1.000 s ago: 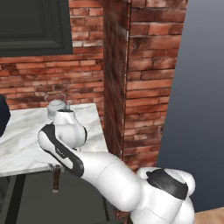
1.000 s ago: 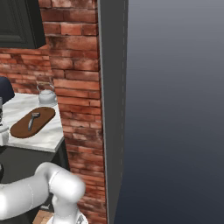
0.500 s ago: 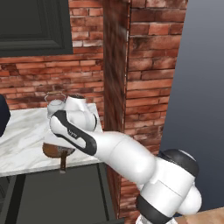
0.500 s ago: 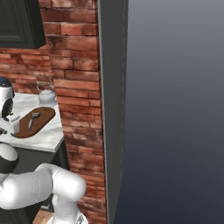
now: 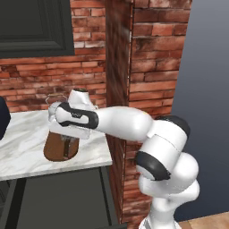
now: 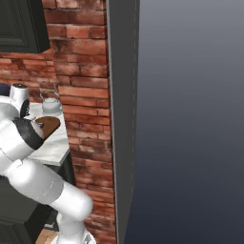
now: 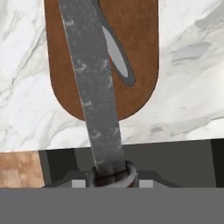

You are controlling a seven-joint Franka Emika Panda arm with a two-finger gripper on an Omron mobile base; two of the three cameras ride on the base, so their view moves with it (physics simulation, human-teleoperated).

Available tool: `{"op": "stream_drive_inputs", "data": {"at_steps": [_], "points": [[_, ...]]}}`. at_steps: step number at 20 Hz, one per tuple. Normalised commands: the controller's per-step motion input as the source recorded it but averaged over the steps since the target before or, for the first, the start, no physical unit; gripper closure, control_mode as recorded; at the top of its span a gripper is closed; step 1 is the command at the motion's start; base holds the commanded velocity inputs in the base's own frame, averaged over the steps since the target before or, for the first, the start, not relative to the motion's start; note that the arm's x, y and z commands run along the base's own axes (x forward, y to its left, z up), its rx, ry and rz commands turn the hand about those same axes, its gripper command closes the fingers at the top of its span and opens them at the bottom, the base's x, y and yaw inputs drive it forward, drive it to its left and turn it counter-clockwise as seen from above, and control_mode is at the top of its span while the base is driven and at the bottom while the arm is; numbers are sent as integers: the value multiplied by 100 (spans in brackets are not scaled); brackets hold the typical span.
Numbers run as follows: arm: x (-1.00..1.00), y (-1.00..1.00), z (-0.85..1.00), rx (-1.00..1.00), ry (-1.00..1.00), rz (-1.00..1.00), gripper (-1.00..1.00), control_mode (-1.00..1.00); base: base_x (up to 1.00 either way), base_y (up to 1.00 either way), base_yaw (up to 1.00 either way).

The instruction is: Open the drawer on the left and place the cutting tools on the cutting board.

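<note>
The oval brown cutting board [image 5: 56, 150] lies on the white marble near the counter's right end. It also appears in the right base view as the cutting board [image 6: 51, 125]. My gripper [image 5: 68, 142] hangs just above the board, shut on the knife [image 7: 89, 83], whose grey blade runs up across the board [image 7: 142, 39]. The silver-grey peeler [image 7: 117, 54] lies on the board beside the blade. The gripper [image 7: 109, 177] holds the knife at its base. The drawer [image 5: 58, 201] stands pulled out below the counter front, dark grey inside.
A light grey kettle [image 6: 49, 101] stands behind the board against the brick wall. A brick column [image 5: 120, 67] rises just right of the counter [image 5: 22, 138]. A dark cabinet [image 5: 31, 24] hangs above. A dark blue object [image 5: 2, 120] sits at the left edge.
My hand has risen from below the counter edge and moved back over the cutting board, carrying the knife with it. The arm has risen and moved forward over the counter.
</note>
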Motion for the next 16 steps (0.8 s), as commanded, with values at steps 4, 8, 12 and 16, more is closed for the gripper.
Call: {"op": "stream_drive_inputs", "data": {"at_steps": [4, 8, 12, 16], "points": [[82, 1, 0, -3, -8, -2, 100, -100, 0, 0, 0], [60, 10, -1, -3, -5, -1, 100, -100, 0, 0, 0], [34, 25, -20, -6, -3, -1, 100, -100, 0, 0, 0], [1, 21, -17, -8, -1, 0, 100, -100, 0, 0, 0]]}}
